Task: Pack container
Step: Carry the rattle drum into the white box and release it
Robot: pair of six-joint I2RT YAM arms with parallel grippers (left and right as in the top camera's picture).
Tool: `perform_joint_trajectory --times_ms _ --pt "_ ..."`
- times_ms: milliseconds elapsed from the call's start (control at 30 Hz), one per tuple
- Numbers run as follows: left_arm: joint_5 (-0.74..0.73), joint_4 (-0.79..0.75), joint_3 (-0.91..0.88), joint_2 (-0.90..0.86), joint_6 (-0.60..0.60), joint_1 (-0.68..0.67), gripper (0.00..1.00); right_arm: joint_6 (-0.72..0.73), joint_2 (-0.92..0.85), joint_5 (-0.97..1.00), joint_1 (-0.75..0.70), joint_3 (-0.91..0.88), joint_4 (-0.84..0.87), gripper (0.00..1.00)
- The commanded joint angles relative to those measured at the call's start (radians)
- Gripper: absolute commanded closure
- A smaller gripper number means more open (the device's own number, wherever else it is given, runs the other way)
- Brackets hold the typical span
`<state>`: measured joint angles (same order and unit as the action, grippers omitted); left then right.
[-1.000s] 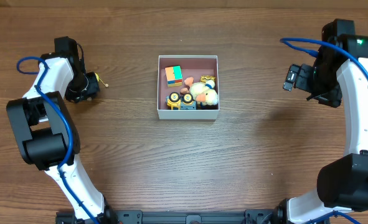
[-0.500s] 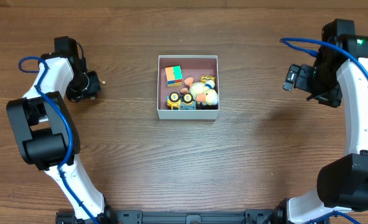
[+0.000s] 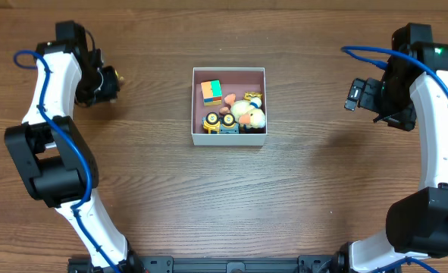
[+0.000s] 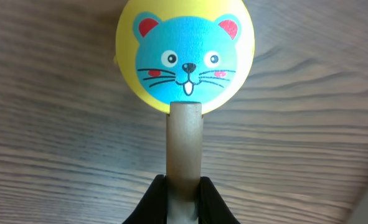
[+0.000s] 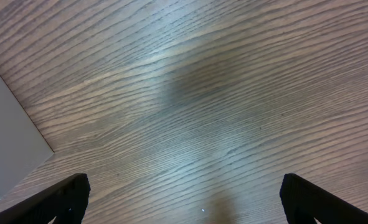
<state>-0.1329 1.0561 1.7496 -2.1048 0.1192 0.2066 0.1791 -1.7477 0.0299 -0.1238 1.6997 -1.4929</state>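
Observation:
The container [image 3: 229,139], a white-walled square box with a pink inside, sits at the table's middle, holding a multi-coloured block [image 3: 211,92], a yellow plush [image 3: 248,112] and a wheeled toy [image 3: 219,123]. Far to its left, my left gripper [image 3: 110,80] is shut on the wooden handle [image 4: 184,143] of a rattle toy [image 4: 185,56], whose round yellow head carries a blue cat face. The left gripper [image 4: 184,194] has both fingers pressed against the handle. At the right, my right gripper [image 3: 354,94] is open and holds nothing; in the right wrist view the right gripper [image 5: 184,199] shows only bare wood between its fingertips.
Brown wood-grain table [image 3: 155,189] all around the container. A pale grey flat edge [image 5: 9,137] shows at the left of the right wrist view. Both arm bases stand at the near corners.
My left gripper has finished shutting on the toy's handle and has moved with it toward the table's far edge. The right arm and the container have not moved.

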Motion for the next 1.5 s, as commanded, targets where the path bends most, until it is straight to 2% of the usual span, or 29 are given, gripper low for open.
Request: perform_joint_trajectory --times_ms 0,300,500,667,867,900,933,1000,1033,1100,1133,1167,1200,1367,1467 --pt "-0.035 0.022 0.089 0.103 -0.018 -0.069 0.94 0.003 0.012 0.002 -0.005 0.007 0.004 0.0" --pt "-0.043 -0.003 0.129 0.289 0.008 -0.355 0.86 0.003 0.012 0.002 -0.005 0.007 0.005 0.0" --pt "-0.021 -0.039 0.128 0.283 0.045 -0.556 0.84 0.003 0.012 0.002 -0.005 0.007 0.005 0.0" --pt "0.033 -0.06 0.128 0.233 0.072 -0.628 0.8 0.003 0.012 0.002 -0.005 0.007 0.004 0.0" --pt "0.003 -0.053 0.126 0.146 0.087 -0.634 0.78 0.003 0.012 0.002 -0.005 0.007 0.004 0.0" --pt "0.001 -0.052 0.126 0.13 0.087 -0.634 0.73 0.003 0.012 0.002 -0.005 0.007 0.004 0.0" --pt "0.001 -0.051 0.126 0.116 0.087 -0.634 0.61 0.003 0.012 0.002 -0.005 0.007 0.004 0.0" --pt "0.002 -0.053 0.126 0.1 0.087 -0.633 0.53 0.003 0.012 0.002 -0.005 0.007 0.004 0.0" --pt "0.002 -0.055 0.126 0.1 0.087 -0.633 0.45 0.003 0.012 0.002 -0.005 0.007 0.005 0.0" --pt "0.003 -0.056 0.129 0.112 0.086 -0.626 0.22 0.003 0.012 0.002 -0.005 0.007 0.005 0.0" --pt "0.003 -0.055 0.135 0.127 0.087 -0.62 0.18 0.003 0.012 0.002 -0.005 0.007 0.004 0.0" --pt "0.003 -0.048 0.142 0.142 0.086 -0.616 0.07 0.003 0.012 0.002 -0.005 0.007 0.005 0.0" --pt "0.003 -0.037 0.151 0.159 0.087 -0.61 0.0 0.003 0.012 0.002 -0.005 0.007 0.005 0.0" --pt "0.024 0.053 0.172 0.306 0.086 -0.579 0.0 0.003 0.012 0.002 -0.005 0.007 0.004 0.0" --pt "0.138 0.151 0.166 0.41 0.087 -0.565 0.0 0.003 0.012 0.002 -0.005 0.007 0.004 0.0"
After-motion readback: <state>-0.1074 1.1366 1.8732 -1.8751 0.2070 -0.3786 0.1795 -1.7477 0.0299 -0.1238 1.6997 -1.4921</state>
